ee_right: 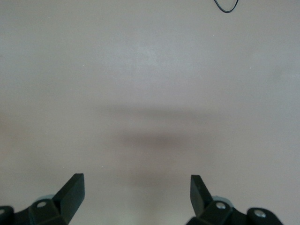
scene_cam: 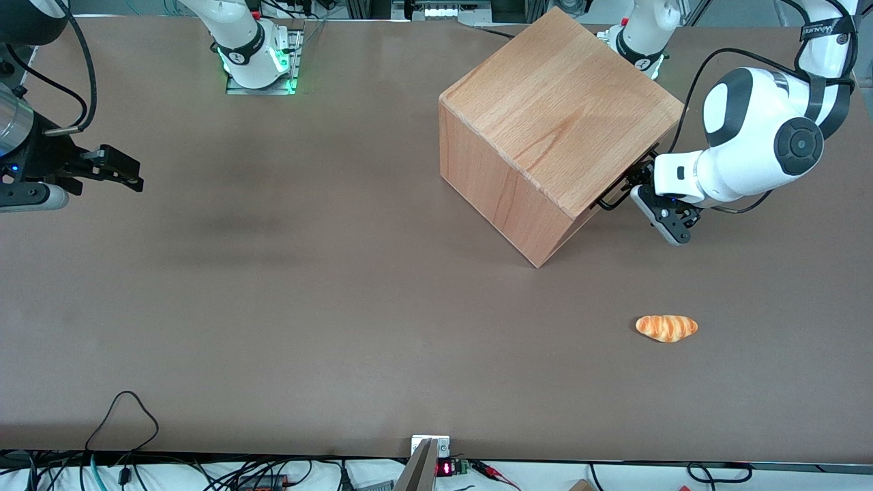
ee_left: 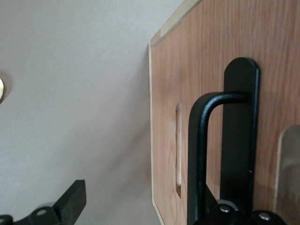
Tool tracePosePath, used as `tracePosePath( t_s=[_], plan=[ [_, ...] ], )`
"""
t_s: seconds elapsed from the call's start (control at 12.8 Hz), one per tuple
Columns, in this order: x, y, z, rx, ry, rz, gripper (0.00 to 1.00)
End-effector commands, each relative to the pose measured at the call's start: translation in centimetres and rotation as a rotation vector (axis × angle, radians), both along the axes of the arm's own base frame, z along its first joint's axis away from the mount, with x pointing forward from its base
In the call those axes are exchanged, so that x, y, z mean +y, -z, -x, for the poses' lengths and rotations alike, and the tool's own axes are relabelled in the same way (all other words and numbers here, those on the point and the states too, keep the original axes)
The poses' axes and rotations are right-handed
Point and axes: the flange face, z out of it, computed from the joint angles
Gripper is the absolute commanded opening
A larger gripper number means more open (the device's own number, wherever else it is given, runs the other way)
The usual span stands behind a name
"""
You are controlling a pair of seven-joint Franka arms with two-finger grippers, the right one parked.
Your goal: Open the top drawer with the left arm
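The beech cube cabinet [scene_cam: 556, 129] is stood on the brown table [scene_cam: 273, 307], toward the working arm's end, turned at an angle to the front camera. The top drawer [ee_left: 225, 61] is judged to be shut, since its front is seen lying flush with the cabinet face in the left wrist view. The left gripper is held pointing nearly straight down at the cabinet's front, and it is placed at the thin black bar handle [ee_left: 201, 154]. The fingers [ee_left: 70, 201] are seen spread apart: one stands clear over the table, while the other is hidden by the handle, so nothing is clamped. The step in hand is judged to be the reach for the handle. Next, the fingers would need to be closed around the bar, and a straight pull away from the cabinet front would be called for. A croissant [scene_cam: 666, 327] lies nearer to the front camera, well apart.
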Motion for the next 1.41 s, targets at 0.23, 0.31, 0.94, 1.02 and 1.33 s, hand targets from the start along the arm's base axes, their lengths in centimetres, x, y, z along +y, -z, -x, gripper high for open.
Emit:
tracePosePath(
  t_s=[0.23,0.31,0.94,1.02,1.33],
  plan=[
    [6.0,1.6,-1.3,-0.08,-0.124,-0.006,1.0],
    [7.9,1.6,-2.0,-0.127,-0.164,-0.016,1.0],
    [16.4,1.8,-4.2,-0.316,-0.328,-0.083,1.0],
    [17.2,2.0,-4.4,-0.339,-0.34,-0.094,1.0],
    [17.5,-0.1,-5.7,-0.396,-0.352,-0.092,1.0]
  ],
)
